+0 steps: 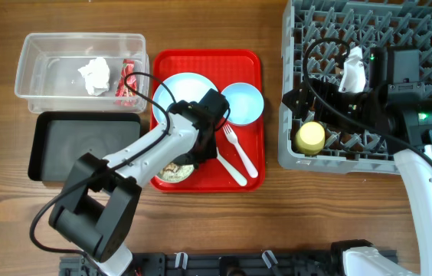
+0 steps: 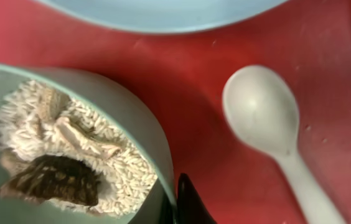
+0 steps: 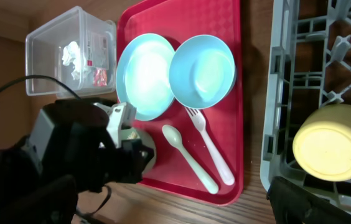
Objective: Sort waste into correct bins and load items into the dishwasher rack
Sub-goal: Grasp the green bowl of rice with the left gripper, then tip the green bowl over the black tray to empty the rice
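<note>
My left gripper (image 2: 175, 194) is shut on the rim of the pale green bowl (image 2: 129, 115), which holds beige rice scraps (image 2: 82, 146). The bowl sits at the red serving tray's front left (image 1: 176, 170), under the left gripper (image 1: 194, 152). The blue plate (image 1: 188, 90), small blue bowl (image 1: 243, 102), white fork (image 1: 237, 149) and spoon (image 1: 231, 170) lie on that tray. The yellow cup (image 1: 310, 136) lies in the grey rack (image 1: 415, 23). My right gripper (image 1: 305, 115) is open high over the rack's left edge. Tissue (image 1: 95, 74) and red wrapper (image 1: 128, 83) lie in the clear tub (image 1: 47, 46).
The black tray (image 1: 86, 146) lies in front of the clear tub, left of the red serving tray (image 1: 253, 65). The rack fills the right side, its near wall (image 3: 281, 93) close to the serving tray's edge. My left arm crosses the serving tray's left half.
</note>
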